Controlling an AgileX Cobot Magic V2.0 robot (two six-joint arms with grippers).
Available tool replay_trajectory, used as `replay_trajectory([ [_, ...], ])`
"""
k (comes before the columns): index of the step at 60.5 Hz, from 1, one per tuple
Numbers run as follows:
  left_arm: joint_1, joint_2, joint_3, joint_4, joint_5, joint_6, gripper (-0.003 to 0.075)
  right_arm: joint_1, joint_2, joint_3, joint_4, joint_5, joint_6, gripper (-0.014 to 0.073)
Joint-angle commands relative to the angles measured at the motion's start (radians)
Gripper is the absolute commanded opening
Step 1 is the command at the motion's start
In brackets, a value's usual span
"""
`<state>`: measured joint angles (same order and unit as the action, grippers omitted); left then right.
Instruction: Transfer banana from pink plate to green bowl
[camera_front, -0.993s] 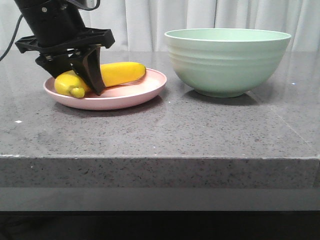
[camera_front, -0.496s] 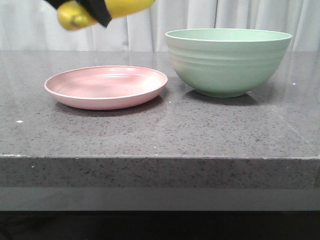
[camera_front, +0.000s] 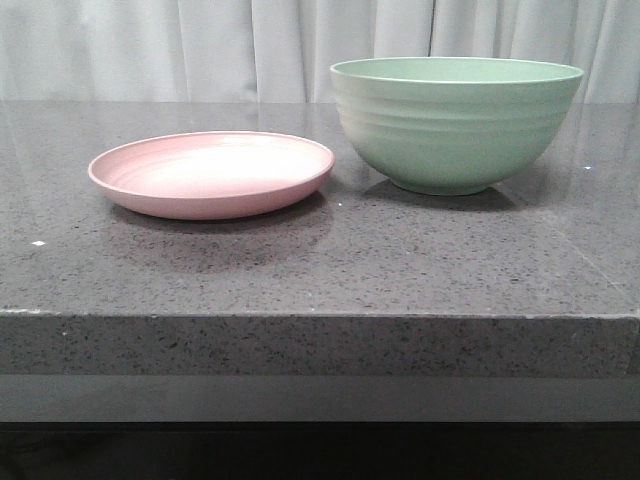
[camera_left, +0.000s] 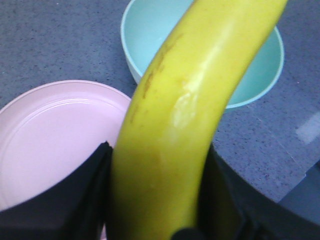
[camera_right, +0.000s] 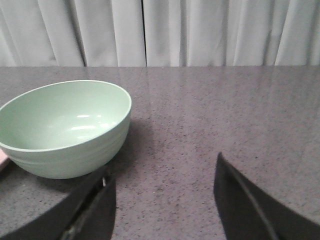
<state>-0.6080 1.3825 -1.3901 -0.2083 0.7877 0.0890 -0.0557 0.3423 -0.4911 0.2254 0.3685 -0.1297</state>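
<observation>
Two dishes sit on the speckled dark grey stone table (camera_front: 320, 270) in my front view: the round, shallow pale pink matte plate (camera_front: 212, 174) on the left, with nothing on it, and the deep pale mint-green ridged bowl (camera_front: 456, 122) close to its right, the two rims near but apart. Neither of my arms appears in that view.

My left gripper (camera_left: 157, 200) is closed on the plump, curved bright yellow banana (camera_left: 185, 115), its black fingers (camera_left: 90, 190) pressed against either side of the fruit (a few thin brown streaks mark the skin). From my left wrist camera the banana is held up in the air, with the pink plate and the green bowl both on the table below it; the bowl's inside is bare.

My right gripper (camera_right: 165, 200) hangs spread wide and holds nothing, its two dark fingers (camera_right: 245, 205) well apart, low over the grey table just beside the green bowl (camera_right: 65, 127). Pale curtains (camera_right: 160, 32) hang behind the table.
</observation>
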Motion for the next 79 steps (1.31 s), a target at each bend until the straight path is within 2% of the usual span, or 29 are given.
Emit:
replay_trajectory([
  [1,-0.035,-0.085,0.04,-0.047,-0.171,0.002,0.0022,0.013,0.072,-0.077,0.082,-0.024,-0.005,0.0455],
  [11,-0.078,-0.105,0.084,-0.053,-0.203,0.002,0.0022,0.075,0.203,-0.153,0.26,-0.003,-0.065,0.0455],
  [27,-0.08,-0.105,0.084,-0.056,-0.214,0.002,0.0022,0.297,0.382,-0.251,0.626,-0.085,-0.298,0.0455],
  [34,-0.08,-0.105,0.084,-0.056,-0.214,0.002,0.0022,0.374,0.467,-0.285,0.725,-0.138,-0.356,0.0455],
  [49,-0.08,-0.105,0.084,-0.056,-0.214,0.002,0.0022,0.479,0.644,-0.42,0.774,-0.18,-0.402,0.0457],
  [55,-0.08,-0.105,0.084,-0.056,-0.214,0.002,0.0022,0.483,0.686,-0.471,0.795,-0.201,-0.402,0.0471],
  [67,-0.08,-0.105,0.084,-0.056,-0.214,0.002,0.0022,0.483,0.718,-0.53,0.852,-0.211,-0.402,0.0584],
  [79,-0.08,-0.105,0.084,-0.059,-0.214,0.002,0.0022,0.484,0.776,-0.583,0.899,-0.181,-0.402,0.0582],
])
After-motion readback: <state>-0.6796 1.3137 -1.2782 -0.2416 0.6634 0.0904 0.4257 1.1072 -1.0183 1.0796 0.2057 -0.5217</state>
